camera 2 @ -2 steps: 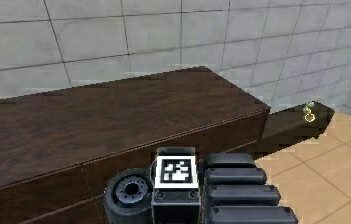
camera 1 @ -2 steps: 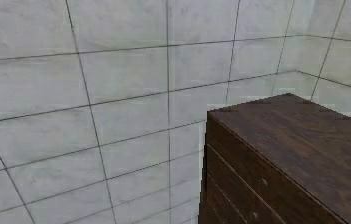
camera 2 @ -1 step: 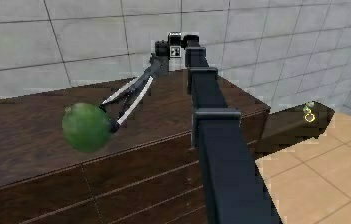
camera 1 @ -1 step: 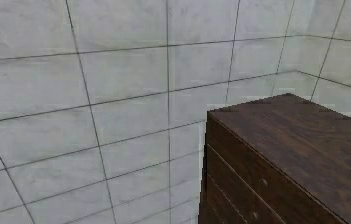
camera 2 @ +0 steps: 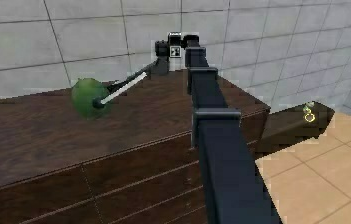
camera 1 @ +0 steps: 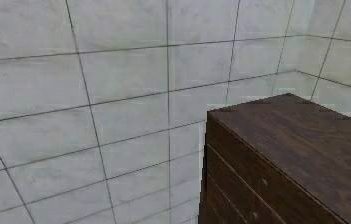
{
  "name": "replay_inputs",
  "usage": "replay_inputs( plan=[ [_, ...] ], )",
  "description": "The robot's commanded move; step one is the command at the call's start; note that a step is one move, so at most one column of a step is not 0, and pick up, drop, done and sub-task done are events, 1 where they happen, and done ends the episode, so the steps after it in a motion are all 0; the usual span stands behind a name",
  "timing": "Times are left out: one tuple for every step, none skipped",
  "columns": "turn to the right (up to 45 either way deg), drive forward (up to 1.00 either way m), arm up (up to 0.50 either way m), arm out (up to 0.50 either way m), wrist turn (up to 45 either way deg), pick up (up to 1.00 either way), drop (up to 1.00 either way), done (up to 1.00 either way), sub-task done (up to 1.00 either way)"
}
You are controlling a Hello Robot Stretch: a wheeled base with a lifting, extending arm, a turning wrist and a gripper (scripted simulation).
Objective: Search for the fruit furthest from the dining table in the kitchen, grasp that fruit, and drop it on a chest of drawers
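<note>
Arm side view: tool [camera 2: 111,96] and green fruit [camera 2: 83,95] at wooden chest of drawers [camera 2: 103,150].
Fruit at ten o'clock; whether the tool holds it cannot be told.

Arm [camera 2: 221,135] crosses chest of drawers [camera 2: 63,140]; jaws at round green fruit [camera 2: 83,98] near chest's far edge; hold uncertain.

- Dark wooden drawers [camera 2: 103,135], with a broad flat top.
- Green fruit [camera 2: 86,97] at the top's far edge; can't tell whether it rests there.
- Tan floor [camera 2: 323,175] bears a low dark box [camera 2: 281,128].
</note>
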Motion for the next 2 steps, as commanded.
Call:
replay_inputs(
  plan=[
    [0.0,0.0,-0.12,0.0,0.0,0.0,0.0,0.0,0.0],
    [0.0,0.0,0.0,0.0,0.0,0.0,1.0,0.0,0.0]
  ],
)
